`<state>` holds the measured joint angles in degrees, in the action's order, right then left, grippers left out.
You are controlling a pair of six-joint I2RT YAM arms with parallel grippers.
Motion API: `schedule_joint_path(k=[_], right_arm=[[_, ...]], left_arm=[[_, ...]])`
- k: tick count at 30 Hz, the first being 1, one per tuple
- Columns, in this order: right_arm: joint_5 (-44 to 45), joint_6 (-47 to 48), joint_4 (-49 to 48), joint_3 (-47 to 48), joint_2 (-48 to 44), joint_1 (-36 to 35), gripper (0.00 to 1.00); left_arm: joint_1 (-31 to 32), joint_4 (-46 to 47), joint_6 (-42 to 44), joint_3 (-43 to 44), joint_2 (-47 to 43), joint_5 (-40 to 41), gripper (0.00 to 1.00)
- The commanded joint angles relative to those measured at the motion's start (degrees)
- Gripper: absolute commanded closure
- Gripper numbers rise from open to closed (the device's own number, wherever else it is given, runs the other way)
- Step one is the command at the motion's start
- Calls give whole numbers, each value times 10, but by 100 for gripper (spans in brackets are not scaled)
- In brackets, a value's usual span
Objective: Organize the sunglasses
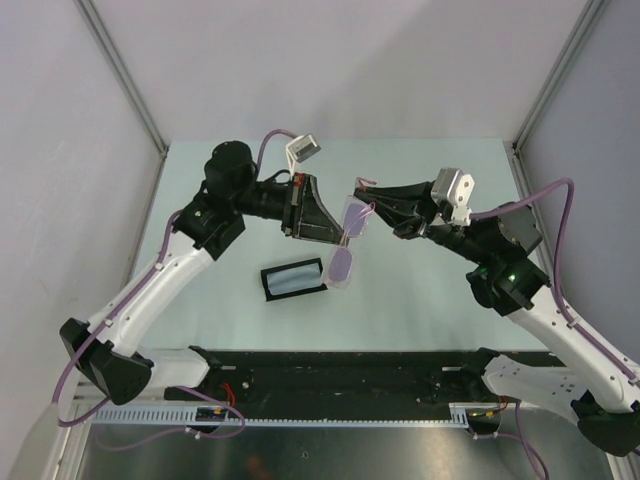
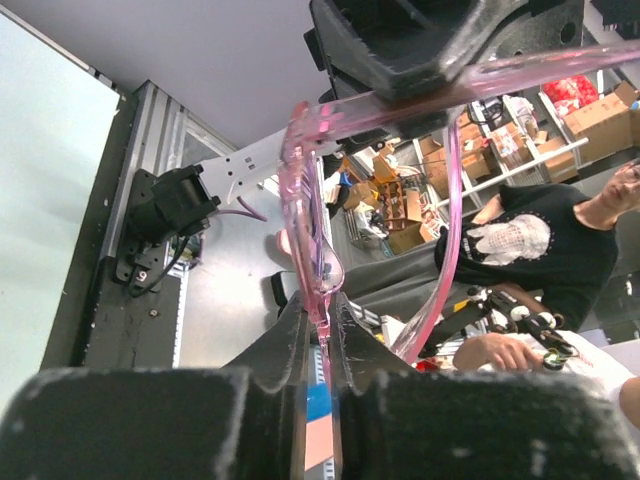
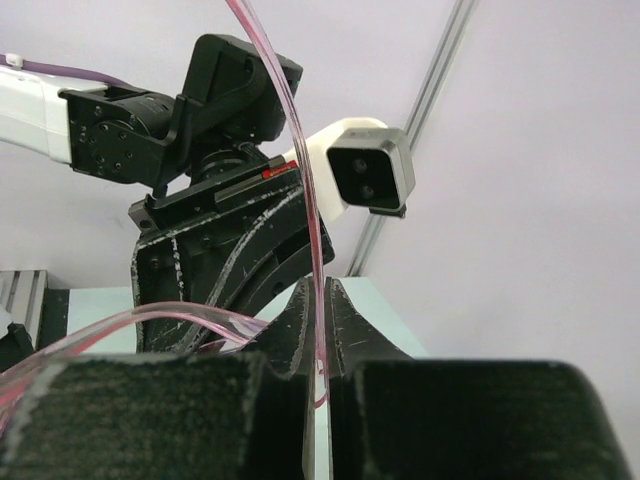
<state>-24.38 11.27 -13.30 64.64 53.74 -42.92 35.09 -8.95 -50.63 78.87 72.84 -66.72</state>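
Above the table (image 1: 420, 290), left gripper (image 1: 336, 233) and right gripper (image 1: 367, 203) both pinch the sunglasses (image 1: 343, 262): probably light, brittle; hold by the frame.

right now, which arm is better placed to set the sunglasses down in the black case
Left, likely: the left fingers clamp the sunglasses at the front rim, and the black case lies nearer that arm. The right fingers pinch only a thin temple arm.
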Motion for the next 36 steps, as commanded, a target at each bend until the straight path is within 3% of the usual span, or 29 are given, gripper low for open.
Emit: schedule_joint_path(k=[1, 6, 9, 10, 12, 13, 16, 21, 28, 36], right_arm=[[17, 4, -16, 21, 1, -1, 100], [35, -12, -8, 21, 1, -2, 100], [40, -15, 3, 21, -2, -1, 76], [42, -17, 6, 21, -3, -1, 53], [53, -19, 12, 21, -6, -2, 40], [68, -21, 15, 21, -9, -1, 27], [93, -26, 21, 21, -22, -1, 12], [110, -29, 53, 21, -55, -1, 1], [212, -79, 112, 21, -101, -1, 0], [162, -144, 165, 44, -71, 0, 0]], left_arm=[[4, 22, 7, 1, -13, -18, 95], [3, 23, 7, 4, -9, -7, 100], [2, 22, 9, 9, -7, 0, 100], [2, 23, 9, 13, -7, 3, 100], [0, 22, 9, 15, -4, 6, 100], [-2, 23, 9, 17, -2, 8, 100], [-8, 22, 11, 22, 8, 14, 100], [-30, 23, 18, 37, 32, 27, 99], [-41, 23, 34, 67, 68, 25, 100], [-46, 23, 37, 64, 80, 34, 99]])
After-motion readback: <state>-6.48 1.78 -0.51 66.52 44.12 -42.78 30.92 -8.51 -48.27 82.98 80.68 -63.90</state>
